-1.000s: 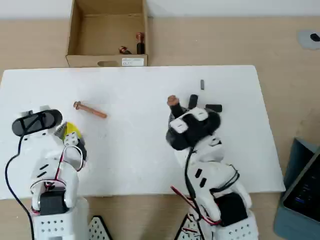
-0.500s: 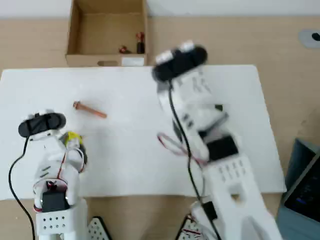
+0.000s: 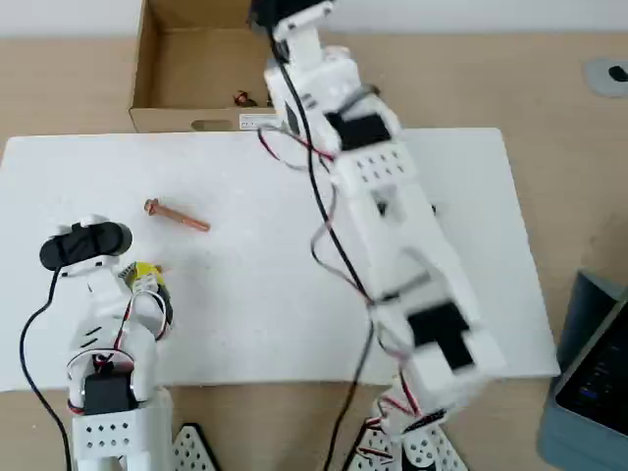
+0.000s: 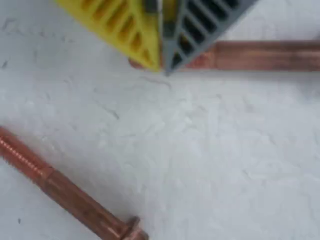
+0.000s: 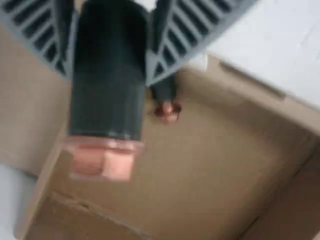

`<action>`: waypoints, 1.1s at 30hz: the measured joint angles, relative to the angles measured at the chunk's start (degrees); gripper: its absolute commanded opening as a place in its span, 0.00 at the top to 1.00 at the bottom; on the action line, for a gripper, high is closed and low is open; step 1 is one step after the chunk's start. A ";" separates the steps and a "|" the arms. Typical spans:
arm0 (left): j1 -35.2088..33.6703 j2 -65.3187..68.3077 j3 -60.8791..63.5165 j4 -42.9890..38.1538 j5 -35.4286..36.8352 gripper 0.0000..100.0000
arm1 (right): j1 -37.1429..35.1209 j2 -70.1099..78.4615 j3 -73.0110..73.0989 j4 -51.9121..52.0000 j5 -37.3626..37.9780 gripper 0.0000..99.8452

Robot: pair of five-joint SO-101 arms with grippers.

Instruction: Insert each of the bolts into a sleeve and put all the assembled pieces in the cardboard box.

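The right arm (image 3: 392, 196) has swung away from the middle of the white board (image 3: 255, 294), where it sat a second ago, and now stretches out over the box (image 3: 145, 69). Its fingers (image 5: 172, 42) are clamped on a dark sleeve (image 5: 105, 100) with a copper bolt head (image 5: 102, 160) showing at the sleeve's end. This is an assembled piece, and it hangs above the box floor, not yet let go.

Another finished piece (image 5: 165, 102) already lies in the box below it, where it was a second ago.

By the look of it, the carry is nearly over and only the release is left for this piece.

The left arm (image 3: 98, 324) has hardly shifted at the near-left corner of the board. Its fingers (image 4: 152, 52) are together, with the tips right at a bolt (image 4: 265, 55) on the board. I cannot tell whether they pinch it or only touch it.

A second bolt (image 3: 177, 214) lies loose on the board, just beyond the left arm and unmoved.

So at least two bolts are not yet in sleeves, and the task is well short of done.
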 measured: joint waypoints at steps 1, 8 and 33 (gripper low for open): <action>0.00 0.00 0.00 0.00 0.00 1.00 | 0.00 3.25 -3.34 0.00 0.00 0.99; 0.00 0.00 0.00 0.00 0.00 1.00 | 0.00 25.41 -26.55 0.00 2.20 0.99; 0.00 0.00 0.00 0.00 0.00 1.00 | -3.52 56.00 -57.58 0.97 19.87 0.86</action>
